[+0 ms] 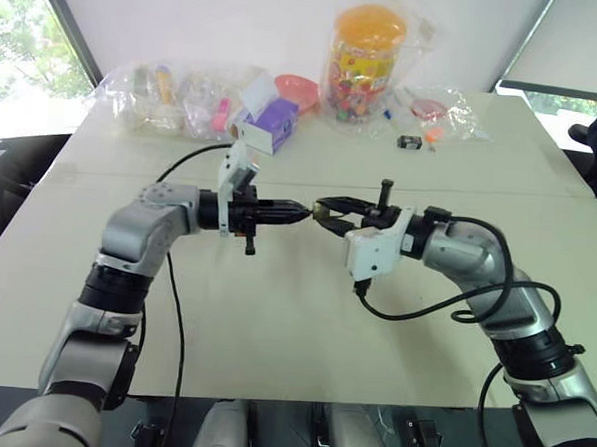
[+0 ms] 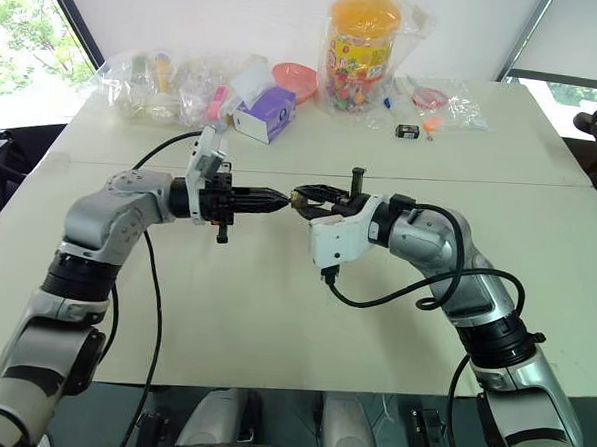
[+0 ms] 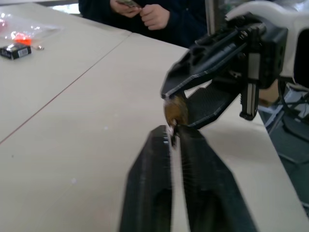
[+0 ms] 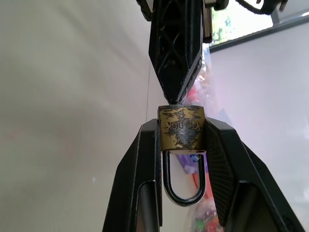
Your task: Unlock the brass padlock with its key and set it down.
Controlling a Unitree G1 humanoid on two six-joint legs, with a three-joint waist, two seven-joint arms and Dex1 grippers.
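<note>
My right gripper (image 4: pixel 182 145) clamped the small brass padlock (image 4: pixel 182 128) — shackle seated, unlocking unfinished; left gripper (image 3: pixel 175 137), barely parted, touched its keyway.

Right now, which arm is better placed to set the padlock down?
Right. The right hand clamps the brass padlock by its body, held above the table. The left hand only meets the padlock's end with its fingertips.

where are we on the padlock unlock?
Done: right gripper clamps the brass padlock above the table. In hand: left gripper tips meet its keyhole end; key not discernible. Left: shackle looks seated, so unlock, then set down.
</note>
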